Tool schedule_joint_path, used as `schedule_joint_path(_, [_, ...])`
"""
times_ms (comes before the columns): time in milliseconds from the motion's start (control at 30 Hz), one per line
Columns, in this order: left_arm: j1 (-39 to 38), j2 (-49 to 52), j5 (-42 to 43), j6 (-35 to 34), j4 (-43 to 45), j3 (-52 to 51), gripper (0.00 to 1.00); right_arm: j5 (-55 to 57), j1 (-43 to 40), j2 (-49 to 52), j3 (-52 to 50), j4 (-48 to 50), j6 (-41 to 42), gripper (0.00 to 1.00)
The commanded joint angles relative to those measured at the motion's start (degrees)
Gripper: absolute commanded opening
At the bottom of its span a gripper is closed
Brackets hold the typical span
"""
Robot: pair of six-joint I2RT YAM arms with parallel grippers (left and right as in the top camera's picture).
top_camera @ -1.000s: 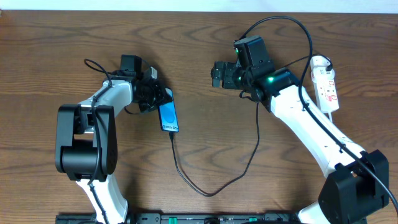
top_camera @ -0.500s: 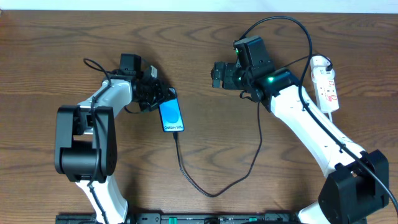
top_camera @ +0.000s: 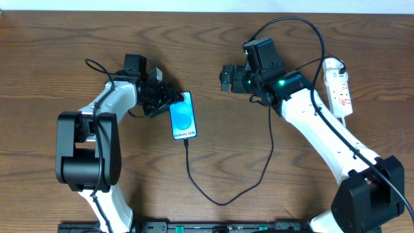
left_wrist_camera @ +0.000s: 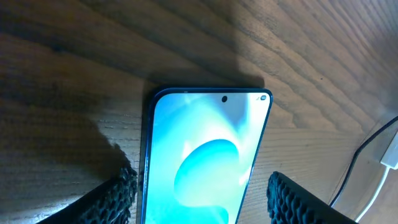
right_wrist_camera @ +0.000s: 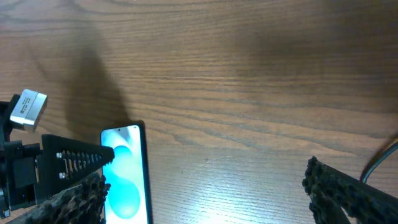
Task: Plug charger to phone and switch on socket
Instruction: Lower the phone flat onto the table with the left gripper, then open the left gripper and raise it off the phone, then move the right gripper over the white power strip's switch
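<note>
Seen from overhead, the phone (top_camera: pixel 183 116) lies flat and screen-up on the wooden tabletop (top_camera: pixel 52 52), toward 9 o'clock from the centre, with its display lit blue. The left end effector (top_camera: pixel 165 97) sits just beside it, at about 10 o'clock from the phone. The charger (top_camera: pixel 220 200) meets the phone's 6 o'clock edge, sags in a loop toward 6 o'clock, then climbs toward the right arm. Whether its tip is fully seated cannot be told. The right end effector (top_camera: pixel 226 76) hangs near 1 o'clock from the centre, well apart from the phone. The socket (top_camera: pixel 339 87) rests lengthwise at the 3 o'clock side of the tabletop, beyond the right arm.

From the left wrist, the phone (left_wrist_camera: pixel 205 155) fills the middle of the view, with its camera hole at 12 o'clock. The left end effector is released: its fingers (left_wrist_camera: pixel 118 196) flank the phone's long edges at 7 and 5 o'clock, with a gap on each side.

From the right wrist, the right end effector is spread wide and grasps nothing. Its fingers (right_wrist_camera: pixel 339 190) stand at 8 and 4 o'clock over bare wood. The phone (right_wrist_camera: pixel 127 180) shows at 8 o'clock, partly behind one finger.
</note>
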Motion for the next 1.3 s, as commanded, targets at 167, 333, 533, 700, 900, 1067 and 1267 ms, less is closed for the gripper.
schedule_joint_path(167, [0.1,1.4,-11.0,0.2,-2.8,-0.9,0.93,0.9,-0.2,-1.0,0.6,-0.2,-0.9,0.99])
schedule_joint_path(333, [0.1,1.0,-12.6,2.1,-4.5,-0.7,0.93,1.2,-0.2,-1.0,0.6,0.0,-0.9,0.99])
schedule_joint_path(533, [0.1,-2.5,-19.7,6.0,-13.1,3.3,0.94,2.0,-0.2,-1.0,0.5,-0.1,-0.9,0.99])
schedule_joint_path(700, [-0.4,-10.2,-25.1,7.0,-17.9,5.3,0.94,2.0,-0.2,-1.0,0.5,-0.1,-0.9,0.99])
schedule_joint_path(900, [-3.6,-24.5,-27.7,11.4,-20.8,5.3,0.93,2.0,-0.2,-1.0,0.5,-0.1,-0.9,0.99])
schedule_joint_path(1067, [-6.9,-32.9,-28.3,11.8,-22.1,5.3,0.94,2.0,-0.2,-1.0,0.5,-0.1,-0.8,0.99])
schedule_joint_path(1267, [-7.1,-35.8,-28.3,11.7,-22.1,5.3,0.94,2.0,-0.2,-1.0,0.5,-0.7,-0.9,0.99])
